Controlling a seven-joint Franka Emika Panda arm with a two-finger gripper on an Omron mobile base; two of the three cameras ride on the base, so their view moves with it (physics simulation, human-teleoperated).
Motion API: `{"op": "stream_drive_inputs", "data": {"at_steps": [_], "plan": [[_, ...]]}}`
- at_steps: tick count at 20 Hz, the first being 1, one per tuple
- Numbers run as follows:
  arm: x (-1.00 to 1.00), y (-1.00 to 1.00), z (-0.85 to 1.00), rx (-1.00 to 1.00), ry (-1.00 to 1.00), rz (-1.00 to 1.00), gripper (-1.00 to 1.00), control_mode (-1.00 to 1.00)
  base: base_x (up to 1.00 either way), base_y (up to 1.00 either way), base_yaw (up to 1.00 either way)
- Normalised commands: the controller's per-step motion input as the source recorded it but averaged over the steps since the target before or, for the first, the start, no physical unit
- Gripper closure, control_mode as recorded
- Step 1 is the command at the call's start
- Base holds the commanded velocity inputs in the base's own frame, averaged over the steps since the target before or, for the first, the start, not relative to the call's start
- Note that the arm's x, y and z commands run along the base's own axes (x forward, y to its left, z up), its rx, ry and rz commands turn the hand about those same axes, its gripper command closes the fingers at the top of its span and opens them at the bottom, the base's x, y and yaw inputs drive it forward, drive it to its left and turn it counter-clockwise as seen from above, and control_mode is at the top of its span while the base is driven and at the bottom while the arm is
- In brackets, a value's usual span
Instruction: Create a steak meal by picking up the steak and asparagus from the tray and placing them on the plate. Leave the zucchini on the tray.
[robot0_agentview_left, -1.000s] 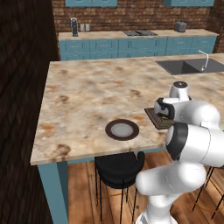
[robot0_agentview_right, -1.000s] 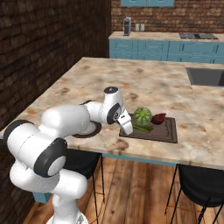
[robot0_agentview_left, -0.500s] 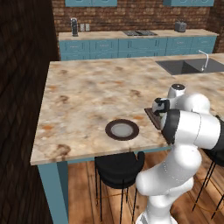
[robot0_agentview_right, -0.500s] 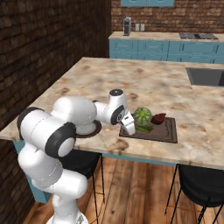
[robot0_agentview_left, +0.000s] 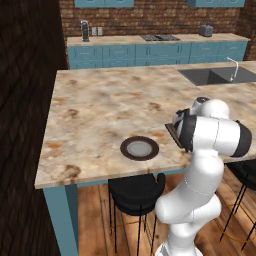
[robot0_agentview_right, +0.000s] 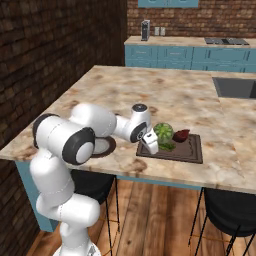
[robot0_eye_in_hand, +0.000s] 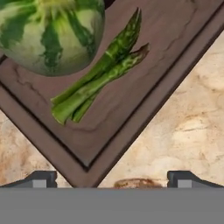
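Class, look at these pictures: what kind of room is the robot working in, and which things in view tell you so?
Most likely a kitchen: a sink set into the marble island, a stovetop on the far blue cabinets, and a tray of food.

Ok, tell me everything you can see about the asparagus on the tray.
The asparagus is a small bunch of thin green stalks, tips bunched at one end and cut ends splayed at the other. It lies flat on the dark brown tray, beside the striped green zucchini and possibly touching it. Nothing grips it.
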Motion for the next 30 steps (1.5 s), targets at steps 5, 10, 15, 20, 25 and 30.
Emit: {"op": "stream_drive_inputs", "data": {"at_steps": [5, 10, 15, 20, 25, 30], "plan": [[0.34, -0.10, -0.20, 0.03, 0.00, 0.00, -1.00, -1.00, 0.00, 0.00, 0.00], [0.39, -0.06, -0.23, 0.01, 0.00, 0.00, -1.00, -1.00, 0.00, 0.00, 0.00], [0.38, -0.06, -0.28, 0.01, 0.00, 0.00, -1.00, -1.00, 0.00, 0.00, 0.00], [0.34, -0.16, -0.26, 0.03, 0.00, 0.00, -1.00, -1.00, 0.00, 0.00, 0.00], [0.34, -0.20, -0.19, 0.04, 0.00, 0.00, -1.00, -1.00, 0.00, 0.00, 0.00], [0.23, -0.02, -0.40, 0.00, 0.02, 0.00, 1.00, -1.00, 0.00, 0.00, 0.00]]}}
